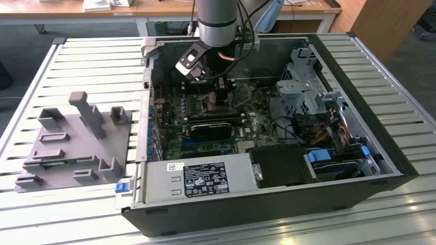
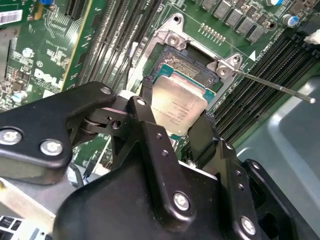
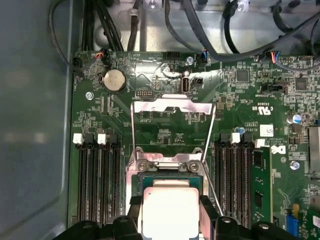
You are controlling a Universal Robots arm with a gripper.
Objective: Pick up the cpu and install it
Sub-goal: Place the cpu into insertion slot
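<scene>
Partly closed on a chip: black two-fingered end effector [image 2: 176,114], jaws drawn in just far enough to pinch the small flat square cpu [image 2: 176,100] with silvery-grey metal top by two opposite edges. Same hold in the first wrist view, chip clamped between the black fingers [image 3: 206,212].

Directly beneath the held chip: black square socket [image 2: 186,56] with bright metal frame, lying open. Hinged metal load plate [image 3: 172,106] thrown back beyond the fingertips; thin wire lever [image 2: 272,86] sticking out to one side of the fingers. Hard to tell whether resting in the socket or hovering just above it.

Flanking the fingers on both sides: rows of dark memory slots [image 3: 97,185] on the green motherboard [image 3: 240,95]. In the exterior view, end effector deep inside the open black computer case [image 1: 286,204], well apart from the grey plastic tray with upright posts [image 1: 75,148] out on the slatted metal worktop [image 1: 81,66].

Likely trouble from here:
- Slight offset or tilt of the chip against the socket recess, ending in bent contacts under a downward push.
- Grip on thin edges only, so a slip or twist possible on any sideways contact.
- Little room between fingers and metal frame; a real chance of snagging on the frame or the wire lever.
- Letting go before full seating apt to leave the chip cocked on one corner.
</scene>
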